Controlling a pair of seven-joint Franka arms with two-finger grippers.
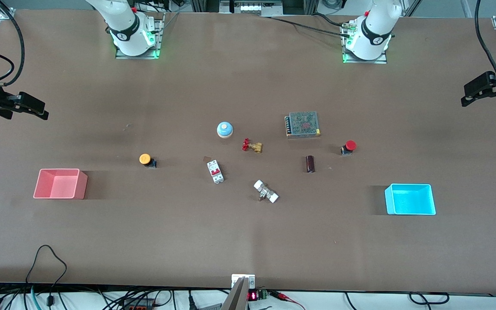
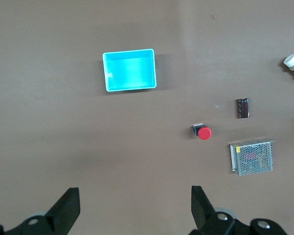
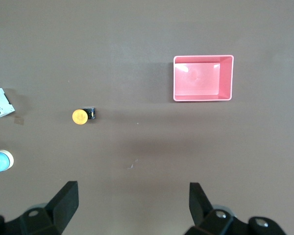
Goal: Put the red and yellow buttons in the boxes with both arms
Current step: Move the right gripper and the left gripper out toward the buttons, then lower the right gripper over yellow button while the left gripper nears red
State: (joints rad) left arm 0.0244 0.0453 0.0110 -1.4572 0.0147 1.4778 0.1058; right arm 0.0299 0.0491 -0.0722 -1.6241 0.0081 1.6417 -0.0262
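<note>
The red button [image 1: 349,147] stands on the table toward the left arm's end, farther from the front camera than the cyan box [image 1: 389,200]. The yellow button [image 1: 146,159] stands toward the right arm's end, beside the pink box [image 1: 81,185]. My left gripper [image 1: 465,97] is open and empty, up in the air at the table's left-arm end. Its wrist view shows its gripper [image 2: 135,205], the cyan box [image 2: 106,73] and the red button [image 2: 204,132]. My right gripper [image 1: 38,108] is open and empty at the other end. Its wrist view shows its gripper [image 3: 132,203], the yellow button [image 3: 80,116] and the pink box [image 3: 227,78].
In the middle of the table lie a blue-domed button [image 1: 225,129], a brass valve [image 1: 252,145], a white circuit breaker [image 1: 215,171], a white-capped fitting [image 1: 266,191], a dark cylinder [image 1: 310,164] and a mesh-covered power supply [image 1: 302,124].
</note>
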